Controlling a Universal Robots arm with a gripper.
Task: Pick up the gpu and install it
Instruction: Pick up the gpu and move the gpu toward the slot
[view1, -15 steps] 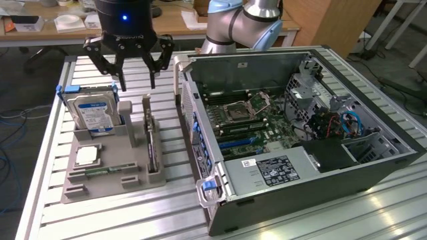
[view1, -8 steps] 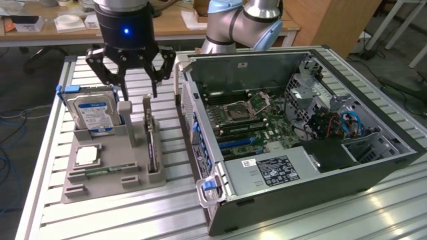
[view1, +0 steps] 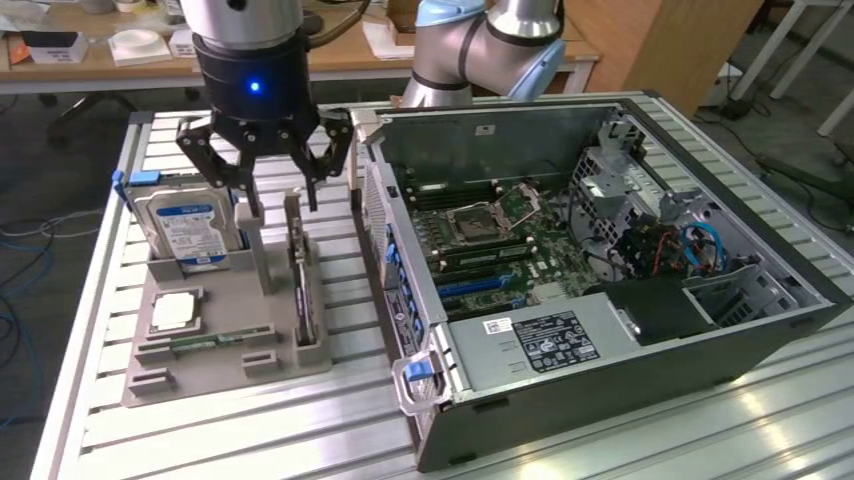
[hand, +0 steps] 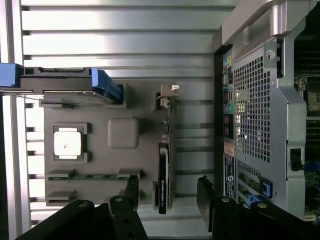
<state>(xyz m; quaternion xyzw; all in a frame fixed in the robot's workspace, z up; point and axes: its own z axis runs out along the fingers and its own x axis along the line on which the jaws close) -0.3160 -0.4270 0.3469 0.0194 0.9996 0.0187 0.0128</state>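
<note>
A robot arm's pincer (view1: 278, 188) hangs wide open and empty above a grey holder (view1: 200, 372) on a slatted metal table (view1: 240, 435). The gpu (view1: 304, 290), a thin card, stands on edge in a slot of that holder, below the pincer and lined up between its fingers, untouched, with a blue-labelled hard drive (view1: 191, 225) upright nearby toward the exterior view's left. An open computer case (view1: 747, 330) lies just beside the holder on the exterior view's right, its motherboard (view1: 494, 240) exposed.
</note>
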